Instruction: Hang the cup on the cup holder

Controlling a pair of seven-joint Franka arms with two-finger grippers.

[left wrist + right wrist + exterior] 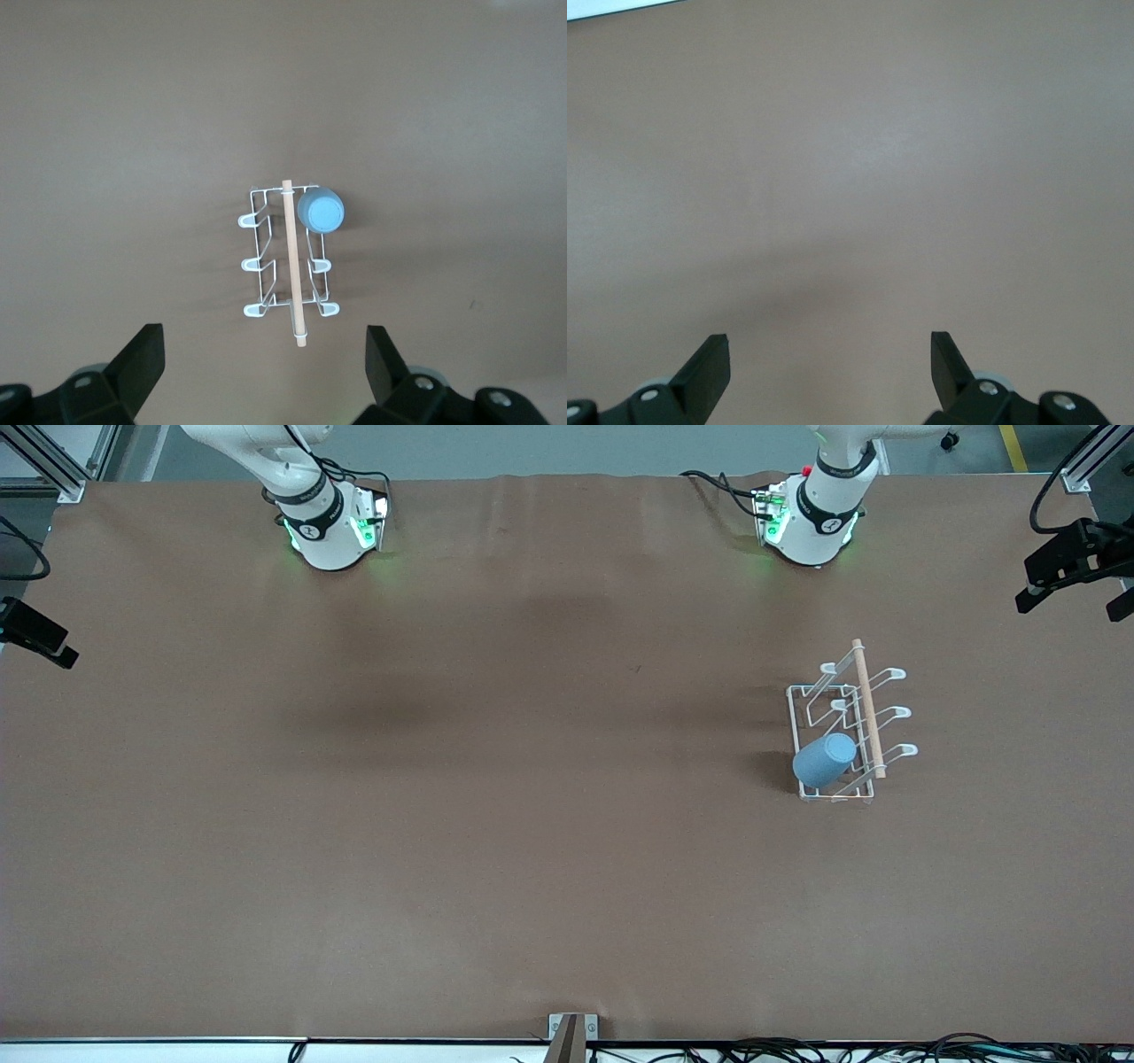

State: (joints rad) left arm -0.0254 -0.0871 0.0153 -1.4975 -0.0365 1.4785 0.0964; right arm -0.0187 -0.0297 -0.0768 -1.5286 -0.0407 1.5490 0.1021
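Observation:
The white wire cup holder [864, 731] with its wooden rod stands on the brown table toward the left arm's end. The light-blue cup [824, 760] sits tilted, mouth down, over a prong at the holder's end nearer the front camera. In the left wrist view the holder [266, 257] and the cup [321, 211] lie far below. My left gripper [266, 354] is open and empty, high over the table beside the holder. My right gripper [830, 354] is open and empty, high over bare table. Both grippers show at the edges of the front view.
Both arm bases [332, 522] [811, 518] stand at the table's edge farthest from the front camera. My black grippers [1072, 567] [35, 633] stick in at the two ends. A small bracket [571, 1036] and cables sit at the nearest edge.

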